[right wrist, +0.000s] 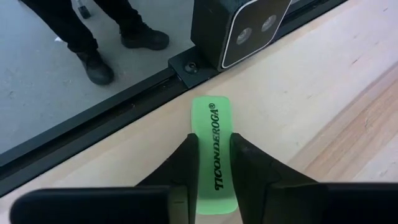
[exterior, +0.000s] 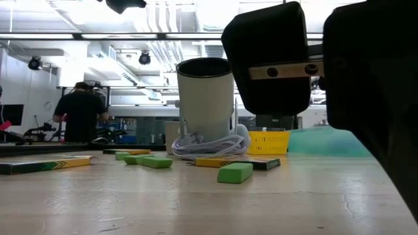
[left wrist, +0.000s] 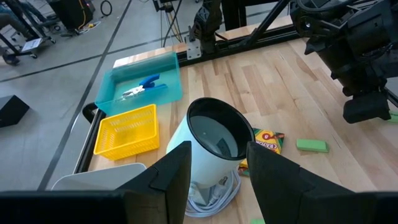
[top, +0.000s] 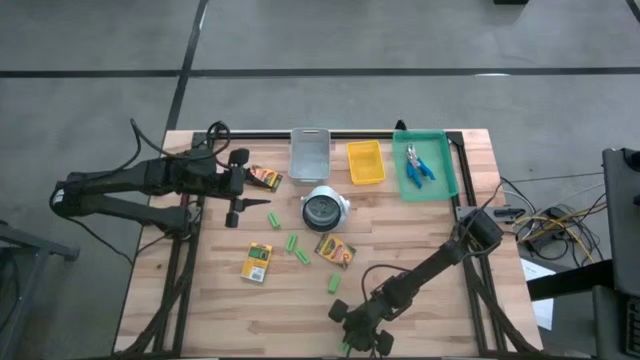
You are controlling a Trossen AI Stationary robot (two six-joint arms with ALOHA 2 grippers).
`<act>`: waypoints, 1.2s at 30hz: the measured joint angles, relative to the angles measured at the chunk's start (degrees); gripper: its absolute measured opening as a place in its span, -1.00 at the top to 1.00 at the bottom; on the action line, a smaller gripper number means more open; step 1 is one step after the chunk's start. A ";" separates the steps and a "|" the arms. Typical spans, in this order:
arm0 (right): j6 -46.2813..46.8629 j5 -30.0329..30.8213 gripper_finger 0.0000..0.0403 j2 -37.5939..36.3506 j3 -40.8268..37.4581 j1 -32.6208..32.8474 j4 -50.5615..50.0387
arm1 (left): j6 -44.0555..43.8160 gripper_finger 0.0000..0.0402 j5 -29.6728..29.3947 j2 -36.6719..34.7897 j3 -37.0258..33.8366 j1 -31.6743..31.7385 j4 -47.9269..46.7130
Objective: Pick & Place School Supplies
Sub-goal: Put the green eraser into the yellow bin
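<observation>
My right gripper [right wrist: 214, 140] is at the table's near edge [top: 348, 335], shut on a light-green eraser [right wrist: 211, 124] marked TICONDEROGA. My left gripper [top: 237, 190] hovers open and empty at the far left, beside a crayon box [top: 265, 178]; its wrist view [left wrist: 217, 152] looks at the white cup [left wrist: 211, 143]. Two more crayon boxes [top: 257, 262] [top: 335, 250] and several green erasers [top: 297, 250] [top: 335, 283] lie flat on the table. One blue-handled tool lies in the teal tray [top: 445, 150]. My right gripper pinches the eraser's two long sides [right wrist: 204, 165] between its two fingers. The fingers lie along the eraser, whose free end [right wrist: 210, 102] sticks out past the fingertips toward the table's near edge. Whether the eraser is clear of the table, I cannot tell.
A white cup [top: 325, 208] with a coiled cable stands mid-table. A grey bin [top: 310, 152] and a yellow basket [top: 365, 162] sit along the far edge, left of the teal tray. A black camera block [right wrist: 239, 31] stands at the near edge. A person's legs [right wrist: 93, 31] stand beyond.
</observation>
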 joint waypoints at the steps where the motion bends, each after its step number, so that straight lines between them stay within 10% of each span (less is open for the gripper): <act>1: 0.02 0.02 0.67 -0.02 0.00 0.00 0.00 | -0.01 0.20 0.00 0.00 0.00 0.00 0.01; 36: 19.31 20.22 0.66 -30.94 -0.15 -5.79 -29.00 | -0.02 0.20 0.00 0.07 -2.73 0.02 0.02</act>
